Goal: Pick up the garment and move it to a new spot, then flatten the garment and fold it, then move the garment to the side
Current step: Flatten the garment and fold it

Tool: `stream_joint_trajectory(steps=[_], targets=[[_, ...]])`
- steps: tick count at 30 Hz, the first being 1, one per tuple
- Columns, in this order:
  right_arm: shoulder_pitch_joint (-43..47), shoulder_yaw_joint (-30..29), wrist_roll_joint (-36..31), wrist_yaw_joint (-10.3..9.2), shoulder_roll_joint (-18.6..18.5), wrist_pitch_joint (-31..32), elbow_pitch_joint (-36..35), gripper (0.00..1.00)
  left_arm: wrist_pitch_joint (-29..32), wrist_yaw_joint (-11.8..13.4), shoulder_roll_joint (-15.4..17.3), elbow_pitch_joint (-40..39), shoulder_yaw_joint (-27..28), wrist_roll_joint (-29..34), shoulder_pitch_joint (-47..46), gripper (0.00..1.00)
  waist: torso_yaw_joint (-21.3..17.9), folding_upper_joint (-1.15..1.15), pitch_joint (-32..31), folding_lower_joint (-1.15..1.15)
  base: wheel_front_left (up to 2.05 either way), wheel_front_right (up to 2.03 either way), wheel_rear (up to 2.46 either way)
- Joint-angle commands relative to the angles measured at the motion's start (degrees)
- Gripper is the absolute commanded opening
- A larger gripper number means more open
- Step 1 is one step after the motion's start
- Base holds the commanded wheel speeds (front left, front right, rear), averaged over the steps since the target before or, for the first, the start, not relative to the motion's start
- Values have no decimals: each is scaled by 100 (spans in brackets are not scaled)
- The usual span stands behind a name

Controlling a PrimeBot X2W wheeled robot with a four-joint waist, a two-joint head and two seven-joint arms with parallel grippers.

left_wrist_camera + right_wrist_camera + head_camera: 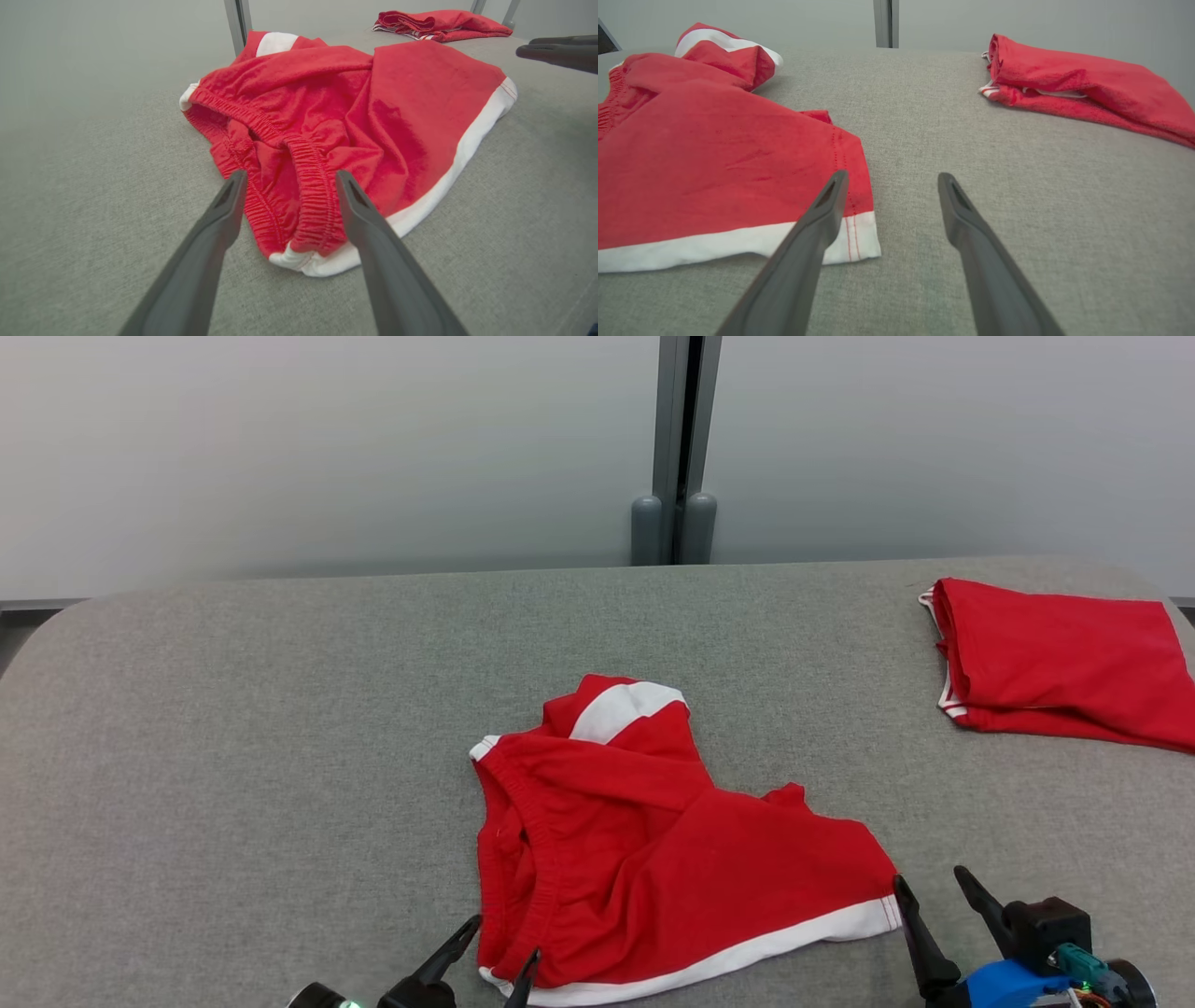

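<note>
Red cotton shorts with white hem band point(672, 840) lie rumpled, not folded; you have flattening, folding, side move remaining. Left hand point(506, 936), right hand point(929, 875) spread, empty, at shorts' edge.

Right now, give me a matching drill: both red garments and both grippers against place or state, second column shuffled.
1. red shorts
2. second red garment
3. left gripper
4. right gripper

a. open, beside the white hem corner
b. folded, far right
c. open, straddling the elastic waistband
d. crumpled, centre

Pairs: 1-d, 2-b, 3-c, 4-a
</note>
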Motion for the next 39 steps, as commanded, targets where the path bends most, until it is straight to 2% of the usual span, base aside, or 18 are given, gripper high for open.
stream_joint_trajectory(steps=[1, 12, 21, 27, 28, 29, 30, 31, 32, 39], targets=[[-92, 46, 42, 1, -40, -2, 73, 100, -26, -6, 74, 29, -84, -59, -117, 100, -11, 0, 34, 0, 0, 0, 0], [-519, 651, 295, 1, -123, -2, 836, 100, -26, -6, 339, 704, -940, -519, -558, 100, -135, 0, 256, 0, 0, 0, 0], [-870, 1205, 510, 1, -41, -2, 1190, 100, -20, -6, 301, 1156, -1411, -829, -882, 100, -185, 0, 386, 0, 0, 0, 0], [-1018, 1593, 682, 2, -55, 3, 1343, 100, -12, -6, 294, 1275, -1516, -965, -1000, 100, -145, 0, 450, 0, 0, 0, 0], [-1044, 1632, 719, 2, -58, 5, 1365, 86, -7, -6, 285, 1323, -1544, -1010, -1010, 100, -137, 0, 454, 0, 0, 0, 0], [-1072, 1649, 779, 2, -46, 5, 1336, 35, -6, -5, 274, 1354, -1568, -1047, -1028, 83, -127, 0, 455, 0, 0, 0, 0], [-1089, 1639, 826, 2, -44, 4, 1299, 5, -6, -5, 256, 1376, -1581, -1104, -1043, 83, -116, 0, 451, 0, 0, 0, 0], [-1087, 1631, 861, 1, -47, 4, 1280, 0, -5, -5, 240, 1399, -1601, -1169, -1044, 11, -109, 0, 445, 0, 0, 0, 0], [-1079, 1631, 885, 1, -54, 3, 1258, 0, -6, -5, 222, 1417, -1628, -1227, -1050, 0, -105, 0, 438, 0, 0, 0, 0], [-889, 1477, 917, 1, -154, -2, 670, 0, -15, -6, 217, 996, -1582, -1386, -1154, 0, -76, 0, 382, 0, 0, 0, 0]])
